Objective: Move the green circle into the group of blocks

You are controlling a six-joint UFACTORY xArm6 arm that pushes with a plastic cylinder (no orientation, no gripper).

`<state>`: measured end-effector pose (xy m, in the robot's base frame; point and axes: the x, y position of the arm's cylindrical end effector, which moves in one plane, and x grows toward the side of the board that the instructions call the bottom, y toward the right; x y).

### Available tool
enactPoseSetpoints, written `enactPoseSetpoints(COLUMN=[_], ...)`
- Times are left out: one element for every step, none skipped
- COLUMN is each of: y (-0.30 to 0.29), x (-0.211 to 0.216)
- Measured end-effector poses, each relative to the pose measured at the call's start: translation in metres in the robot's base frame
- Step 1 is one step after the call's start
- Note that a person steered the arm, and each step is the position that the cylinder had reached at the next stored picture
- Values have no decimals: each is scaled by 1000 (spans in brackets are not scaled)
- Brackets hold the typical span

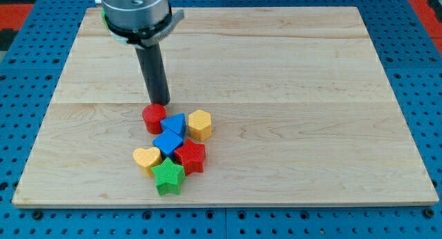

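While my tip (pixel 159 101) sits just above the red circle (pixel 153 118) at the cluster's top, there's no claw on this rod to be open or closed; below sit a blue triangle (pixel 175 123), yellow hexagon (pixel 199 124), blue block (pixel 167 142), red star (pixel 190 156), yellow heart (pixel 146 158) and green star (pixel 168 177). Only a green sliver (pixel 103 16) peeks out behind the arm at upper left of the board (pixel 311 94); can't tell if it's the circle.

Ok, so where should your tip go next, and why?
Probably back toward the view's top: my tip is down by the red circle, while a green sliver, likely the green circle, peeks out beside the arm at top left, well apart.
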<state>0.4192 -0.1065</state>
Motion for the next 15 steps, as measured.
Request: enactPoseSetpoints(y=[-5,-29,-62,-125,-166,-151,-144,-176,-118,-57,-65,-93,-106,-142,-146], x=[-99,-188,-227,-225,-204,-164,-171,-192,-217,-195,-164,-182,-205,-205,-193])
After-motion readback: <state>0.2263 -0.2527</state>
